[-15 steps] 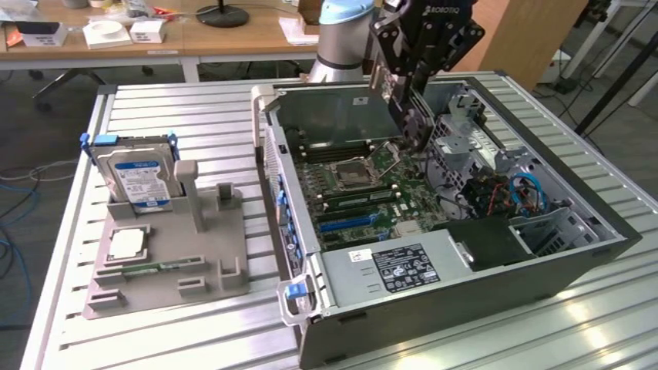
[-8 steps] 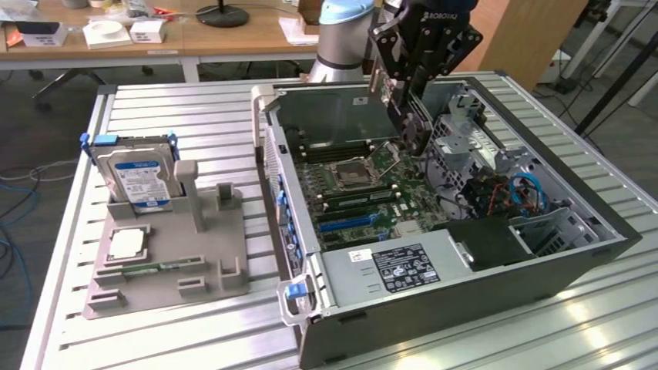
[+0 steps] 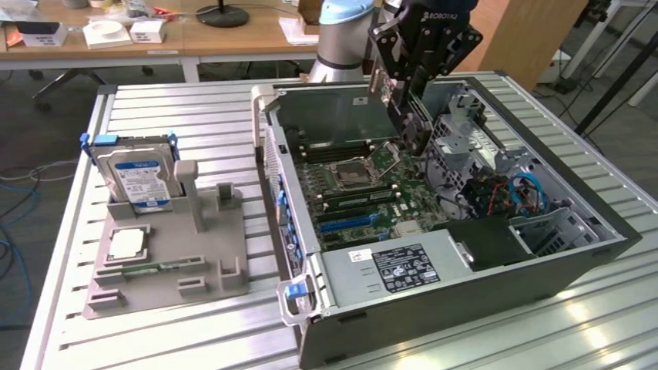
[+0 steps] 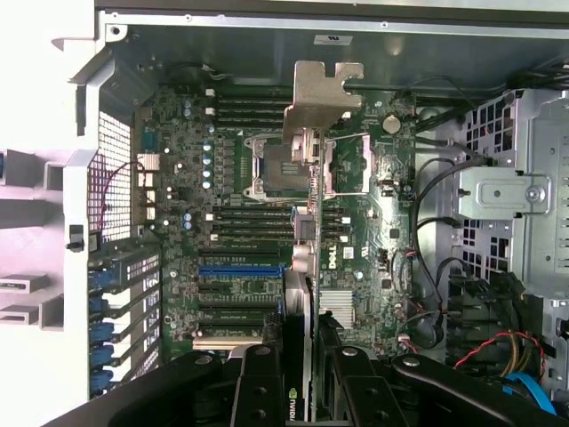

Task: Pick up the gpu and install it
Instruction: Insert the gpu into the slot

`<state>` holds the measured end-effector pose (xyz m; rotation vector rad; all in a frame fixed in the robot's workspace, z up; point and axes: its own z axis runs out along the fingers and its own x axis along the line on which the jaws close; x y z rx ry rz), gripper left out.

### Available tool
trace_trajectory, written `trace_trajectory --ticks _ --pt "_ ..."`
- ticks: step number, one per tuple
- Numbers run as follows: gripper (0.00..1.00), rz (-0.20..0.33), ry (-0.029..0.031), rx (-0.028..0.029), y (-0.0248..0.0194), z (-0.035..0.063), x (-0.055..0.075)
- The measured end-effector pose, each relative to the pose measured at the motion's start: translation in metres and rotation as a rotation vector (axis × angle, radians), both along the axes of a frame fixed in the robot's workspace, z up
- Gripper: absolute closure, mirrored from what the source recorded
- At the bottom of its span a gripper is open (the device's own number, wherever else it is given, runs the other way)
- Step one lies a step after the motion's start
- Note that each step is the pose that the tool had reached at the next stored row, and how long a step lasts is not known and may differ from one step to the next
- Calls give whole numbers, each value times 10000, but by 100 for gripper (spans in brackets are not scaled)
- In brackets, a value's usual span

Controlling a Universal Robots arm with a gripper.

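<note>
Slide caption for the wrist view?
Pincer holds the gpu edge-on over the motherboard inside the open computer case.

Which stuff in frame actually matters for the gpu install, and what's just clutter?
In the job:
- gpu, clamped edge-on in the gripper
- open computer case under it
- motherboard with its blue expansion slot

Just lying about:
- hard drive, standing in the gray holder
- processor chip on that holder
- memory stick on that holder
</note>
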<state>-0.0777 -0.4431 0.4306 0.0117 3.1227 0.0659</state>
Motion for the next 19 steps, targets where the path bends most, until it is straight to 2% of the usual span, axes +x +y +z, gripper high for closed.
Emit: trace_trajectory --ticks 4,15,19 --pt "74 0 -2 3 1 -5 0" --pt "74 1 0 3 0 -174 0" --pt "74 0 0 1 0 -184 0"
